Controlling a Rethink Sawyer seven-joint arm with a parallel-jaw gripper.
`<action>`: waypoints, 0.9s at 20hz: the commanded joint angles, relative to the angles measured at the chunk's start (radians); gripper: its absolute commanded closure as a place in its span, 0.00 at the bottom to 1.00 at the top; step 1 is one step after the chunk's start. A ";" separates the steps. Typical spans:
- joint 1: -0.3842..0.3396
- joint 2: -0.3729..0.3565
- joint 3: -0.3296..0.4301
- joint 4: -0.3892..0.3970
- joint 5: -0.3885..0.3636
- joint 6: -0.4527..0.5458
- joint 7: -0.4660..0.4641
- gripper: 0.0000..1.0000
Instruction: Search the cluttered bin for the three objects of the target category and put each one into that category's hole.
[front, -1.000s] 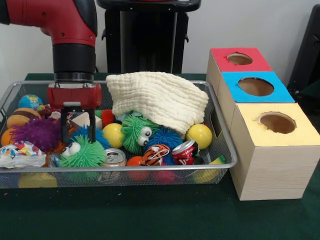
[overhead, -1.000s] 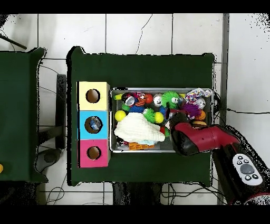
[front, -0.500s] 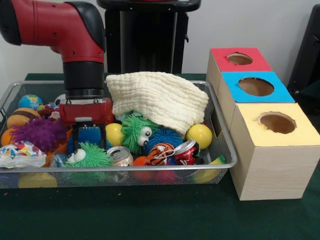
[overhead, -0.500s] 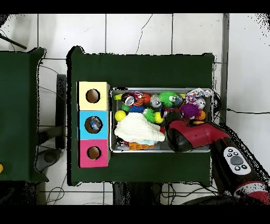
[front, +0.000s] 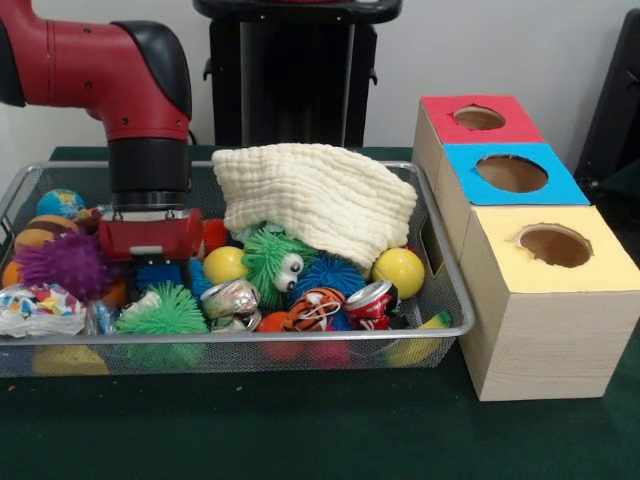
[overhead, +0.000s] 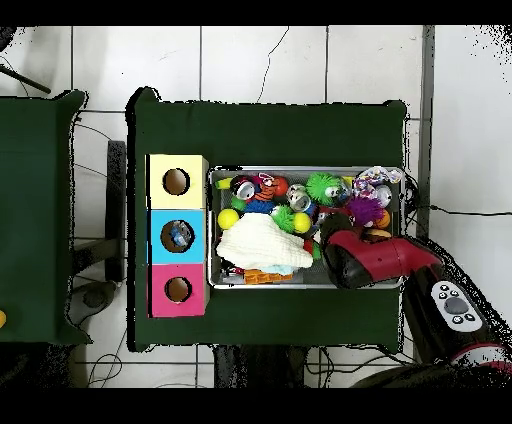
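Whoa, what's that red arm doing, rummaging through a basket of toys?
Pretty much. The red robot arm's gripper is pushed down into the left part of a wire mesh bin crammed with fuzzy balls, smooth balls, crushed cans and a cream cloth. Whether it has hold of anything is hidden by the clutter. Beside the bin stand three boxes with holes on top: red, blue and yellow.

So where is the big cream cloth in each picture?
Front view: the cream cloth is draped over the toys at the back middle of the wire bin, left of the boxes.
Overhead view: the cream cloth lies in the bin's lower left part, right of the blue box.
Shared landmark: the blue-topped box, the middle one of three.
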 joint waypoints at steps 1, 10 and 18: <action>-0.022 0.092 0.043 -0.072 -0.096 0.073 -0.044 0.00; 0.008 0.079 0.011 -0.073 -0.090 0.055 -0.032 0.00; 0.073 0.037 -0.072 -0.091 -0.074 0.036 -0.031 0.00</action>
